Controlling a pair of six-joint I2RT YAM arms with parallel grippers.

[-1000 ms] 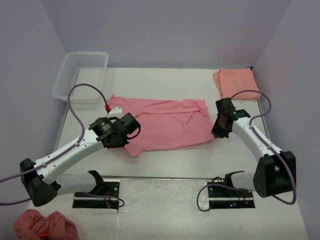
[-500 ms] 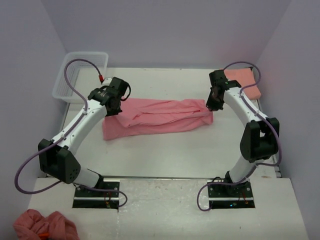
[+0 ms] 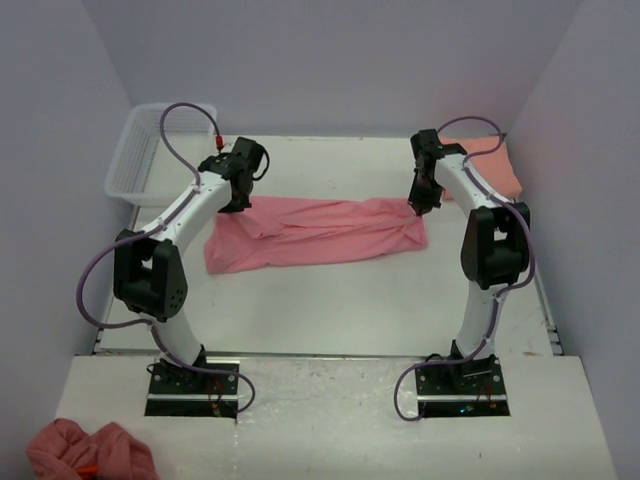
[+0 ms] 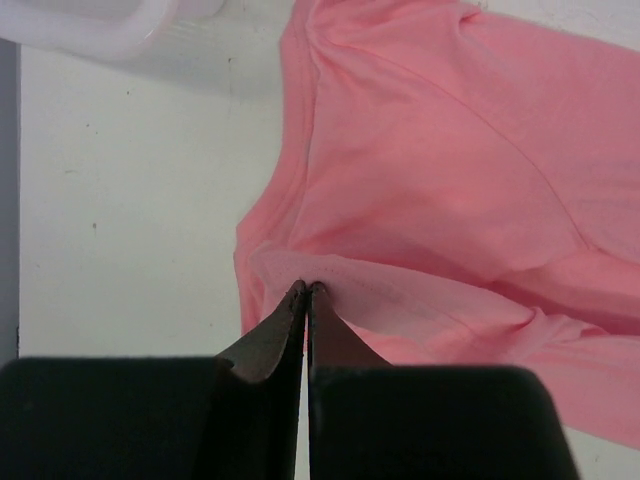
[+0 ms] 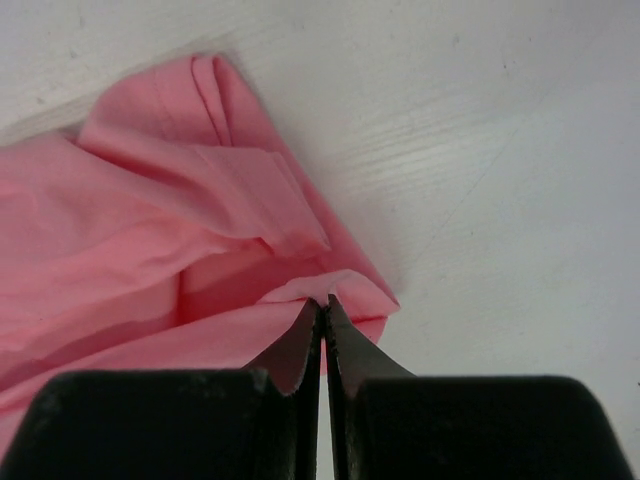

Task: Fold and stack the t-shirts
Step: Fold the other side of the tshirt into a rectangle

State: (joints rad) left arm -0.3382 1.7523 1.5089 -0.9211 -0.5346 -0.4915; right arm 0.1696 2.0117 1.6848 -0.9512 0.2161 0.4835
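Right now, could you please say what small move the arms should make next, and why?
Probably open both tools and lift clear: the left tool and right tool each pinch a far corner of the rose-pink cotton t-shirt, which already lies doubled into a long band.

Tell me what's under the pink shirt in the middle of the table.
Only the white table shows around the pink shirt. The shirt is doubled over itself, so its lower layer is mostly hidden, peeking out at the left. Anything else beneath the cloth is covered.
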